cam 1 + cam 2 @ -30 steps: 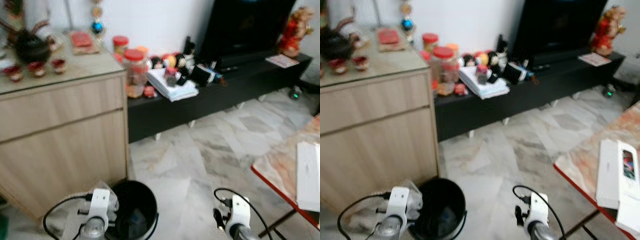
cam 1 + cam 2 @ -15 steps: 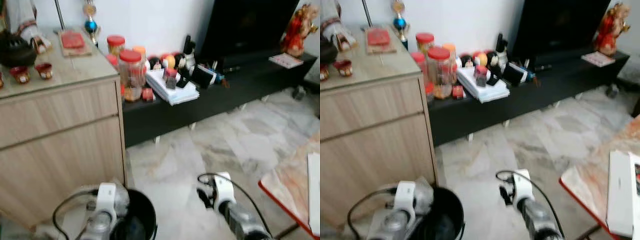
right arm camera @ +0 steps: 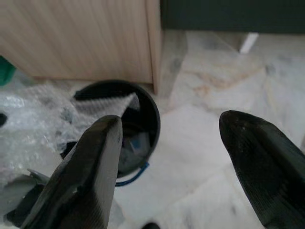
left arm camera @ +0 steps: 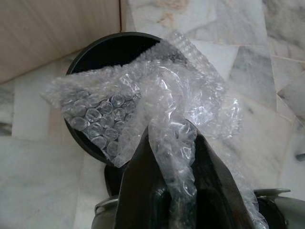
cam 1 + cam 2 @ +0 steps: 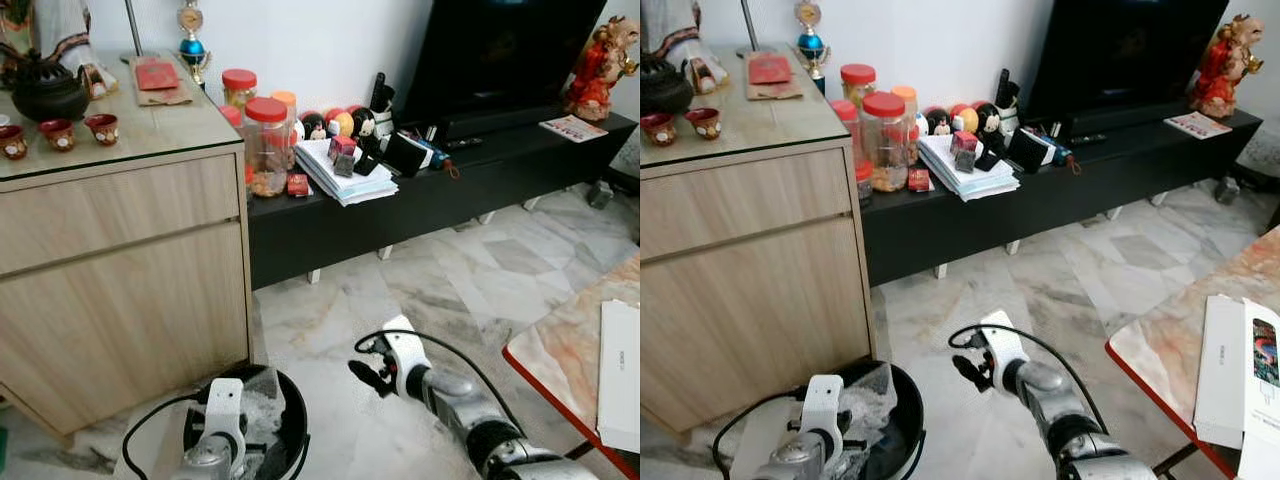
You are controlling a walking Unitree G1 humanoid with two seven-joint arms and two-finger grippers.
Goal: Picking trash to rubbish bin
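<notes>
A black round rubbish bin (image 5: 297, 437) stands on the marble floor against the wooden cabinet, at the lower left. My left gripper (image 4: 174, 136) is shut on a crumpled sheet of clear bubble wrap (image 4: 143, 105). It holds the bubble wrap (image 5: 262, 398) over the bin's mouth (image 4: 90, 47). My right gripper (image 5: 364, 373) hangs open and holds nothing, a little to the right of the bin and above the floor. In the right wrist view its two black fingers (image 3: 90, 162) are spread wide, with the bin (image 3: 153, 125) and the bubble wrap beyond them.
The wooden cabinet (image 5: 120, 270) rises just behind the bin. A low black TV console (image 5: 450, 190) with jars, papers and small items runs along the back wall. A red-edged table (image 5: 565, 350) with a white box juts in at the right. Open marble floor (image 5: 450, 290) lies between them.
My right arm has lifted and swung left toward the bin. The left gripper stays at the bin with the bubble wrap. The camera has shifted and the picture has sharpened.
</notes>
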